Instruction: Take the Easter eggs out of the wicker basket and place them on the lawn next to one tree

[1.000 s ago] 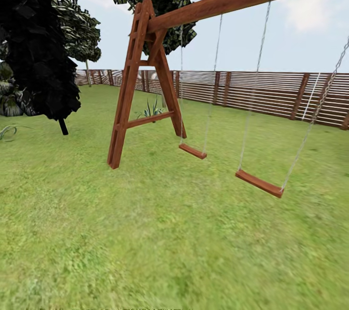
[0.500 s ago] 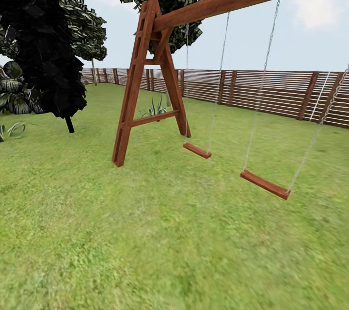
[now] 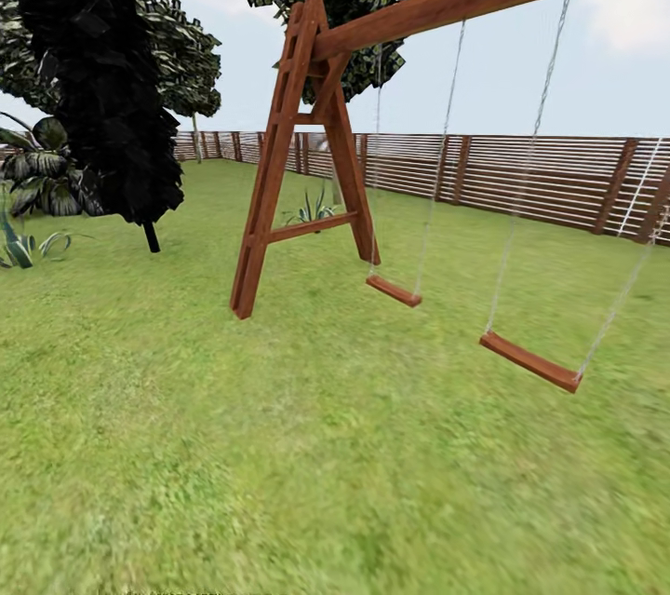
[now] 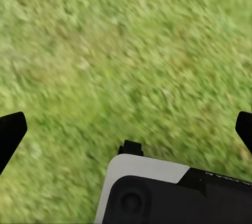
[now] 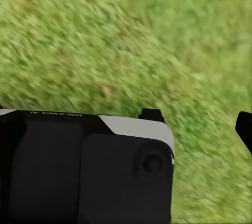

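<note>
The Easter eggs and the wicker basket are out of view. Bright green lawn (image 3: 307, 446) stretches ahead to the garden's brown slat fence (image 3: 521, 176). A tree (image 3: 194, 135) with a thin pale trunk and leafy crown stands far back by the fence. My left gripper (image 4: 127, 129) hangs open over grass, its dark fingertips (image 4: 10, 135) at the picture's two sides with nothing between them. Of my right gripper (image 5: 127, 129) one fingertip (image 5: 244, 129) shows at the edge, over grass, holding nothing.
A wooden swing set (image 3: 298, 148) stands ahead, with two seats (image 3: 530, 362) hanging on chains at the right. A near-black cypress (image 3: 112, 92) and broad-leaf plants (image 3: 42, 181) stand at the left. Part of my own black-and-white body (image 4: 173, 192) shows in both wrist views.
The whole head view has shifted: the swing set and cypress sit further right in the picture, and more of the left-hand plants has come in. That is the camera turning.
</note>
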You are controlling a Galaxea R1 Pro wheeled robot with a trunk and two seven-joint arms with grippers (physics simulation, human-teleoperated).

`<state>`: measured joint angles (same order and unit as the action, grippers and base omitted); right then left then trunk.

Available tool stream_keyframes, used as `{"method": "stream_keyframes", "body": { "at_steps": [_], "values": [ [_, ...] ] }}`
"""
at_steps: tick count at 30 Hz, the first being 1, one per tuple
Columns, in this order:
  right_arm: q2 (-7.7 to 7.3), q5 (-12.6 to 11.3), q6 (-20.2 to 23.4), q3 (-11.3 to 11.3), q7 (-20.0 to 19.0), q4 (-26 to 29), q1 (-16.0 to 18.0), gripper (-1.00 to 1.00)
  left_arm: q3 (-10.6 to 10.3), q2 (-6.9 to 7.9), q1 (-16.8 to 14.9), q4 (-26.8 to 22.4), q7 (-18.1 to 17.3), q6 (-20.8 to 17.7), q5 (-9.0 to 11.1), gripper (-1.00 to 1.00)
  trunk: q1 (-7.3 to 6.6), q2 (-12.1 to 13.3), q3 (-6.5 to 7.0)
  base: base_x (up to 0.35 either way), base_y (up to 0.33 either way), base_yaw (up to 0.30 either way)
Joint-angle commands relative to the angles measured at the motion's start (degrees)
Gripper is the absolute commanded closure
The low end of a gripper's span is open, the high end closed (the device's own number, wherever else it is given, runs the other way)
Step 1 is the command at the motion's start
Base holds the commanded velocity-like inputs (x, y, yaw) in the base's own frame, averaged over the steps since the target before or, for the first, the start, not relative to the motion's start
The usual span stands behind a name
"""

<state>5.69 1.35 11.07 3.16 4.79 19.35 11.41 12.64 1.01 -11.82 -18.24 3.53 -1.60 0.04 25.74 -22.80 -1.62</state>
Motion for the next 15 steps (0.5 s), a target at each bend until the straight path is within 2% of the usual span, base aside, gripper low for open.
{"method": "stream_keyframes", "body": {
  "at_steps": [1, 15],
  "values": [
    [0.17, 0.1, 0.4, 0.3, 0.3, 0.2, 0.0, -1.0, 0.1, -0.03, 0.0, 0.0, 0.1, -0.2, 0.0, -1.0, 0.04, -0.1, -0.13, 0.082, 0.01, 0.274],
    [0.87, 0.2, 0.4, 0.4, 0.3, 0.1, 0.0, -1.0, 0.1, -0.04, 0.0, 0.0, 0.1, -0.2, -0.2, -1.0, 0.04, -0.1, -0.16, 0.026, 0.001, 0.283]
  ]
}}
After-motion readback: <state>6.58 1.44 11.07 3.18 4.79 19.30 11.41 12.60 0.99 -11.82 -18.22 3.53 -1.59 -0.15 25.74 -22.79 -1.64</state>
